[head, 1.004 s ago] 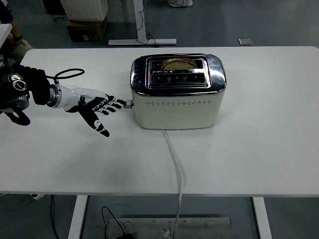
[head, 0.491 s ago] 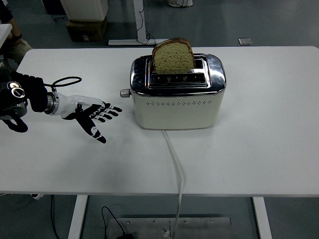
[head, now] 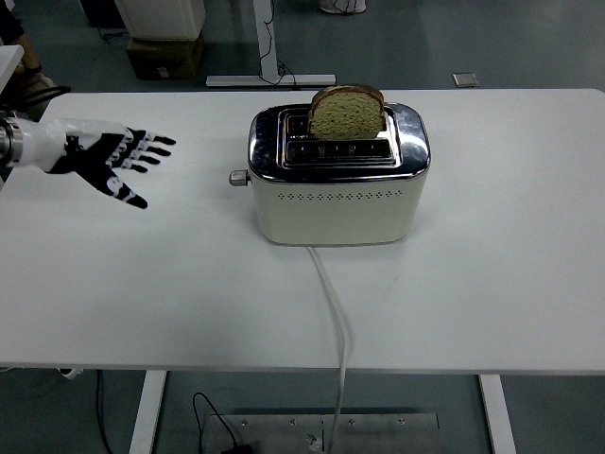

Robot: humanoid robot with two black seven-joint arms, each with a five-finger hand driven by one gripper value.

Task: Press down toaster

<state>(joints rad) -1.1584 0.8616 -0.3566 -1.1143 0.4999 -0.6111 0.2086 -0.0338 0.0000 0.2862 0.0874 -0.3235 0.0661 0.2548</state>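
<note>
A cream toaster (head: 336, 199) with a chrome top stands mid-table. Its lever knob (head: 237, 177) sticks out on the left side, in the raised position. A slice of brown bread (head: 346, 112) pokes up out of the far slot, leaning toward the right. My left hand (head: 121, 158) hovers over the table's left part, well left of the knob and touching nothing. Its fingers are spread and hold nothing. The right arm does not show.
A white power cord (head: 333, 312) runs from the toaster's front down over the table's near edge. Beyond the far edge stand a table leg (head: 268, 57) and a cardboard box (head: 164, 55) on the floor. Part of a person shows at the top left corner.
The lever knob rose from low to high and the bread popped up, then settled lower and rightward. My left hand withdrew from the knob toward the left edge and farther back.
</note>
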